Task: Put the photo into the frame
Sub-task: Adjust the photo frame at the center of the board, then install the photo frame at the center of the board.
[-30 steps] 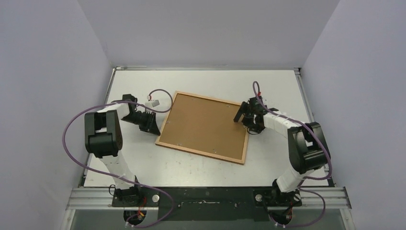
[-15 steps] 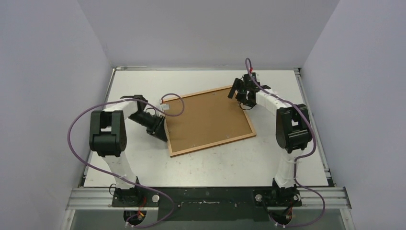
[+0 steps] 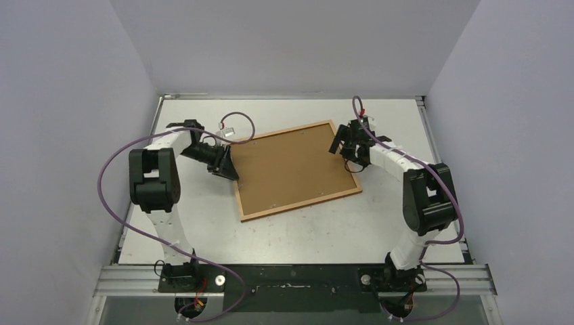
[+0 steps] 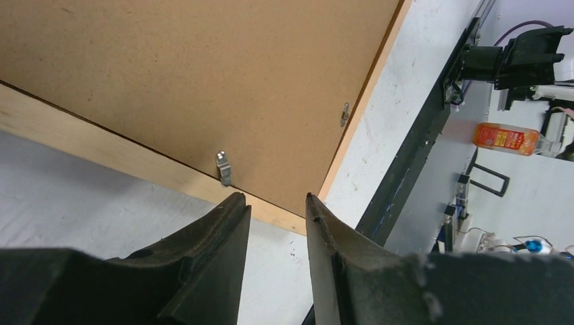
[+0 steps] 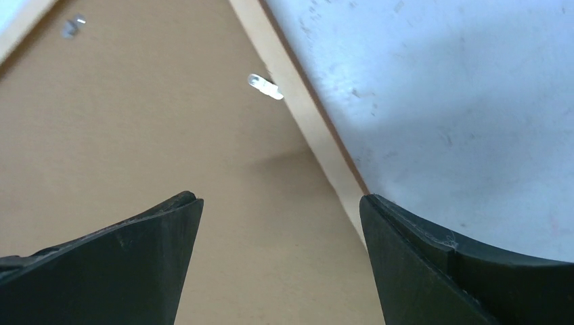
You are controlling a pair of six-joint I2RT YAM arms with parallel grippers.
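The frame (image 3: 301,205) lies back-up and skewed on the white table, its brown fibreboard backing (image 3: 291,166) filling it. The photo is hidden. My left gripper (image 3: 230,169) sits low at the frame's left edge, jaws a little apart with nothing between them. In the left wrist view its tips (image 4: 274,198) stand just short of the pale wooden rim (image 4: 101,152), near a metal tab (image 4: 223,167). My right gripper (image 3: 338,145) hangs open over the frame's right edge. In the right wrist view (image 5: 281,200) it straddles the backing (image 5: 135,122) and the rim (image 5: 308,122).
Grey walls close in the table (image 3: 284,237) on three sides. A black rail (image 3: 291,277) with both arm bases runs along the near edge. An orange bottle (image 4: 506,139) stands off the table beyond the rail. Another metal tab (image 5: 265,86) shows near the right rim.
The frame swung counterclockwise a second ago and has lain still since. My left gripper moved farther up the frame's left edge and its jaws parted. The right gripper shifted slightly nearer.
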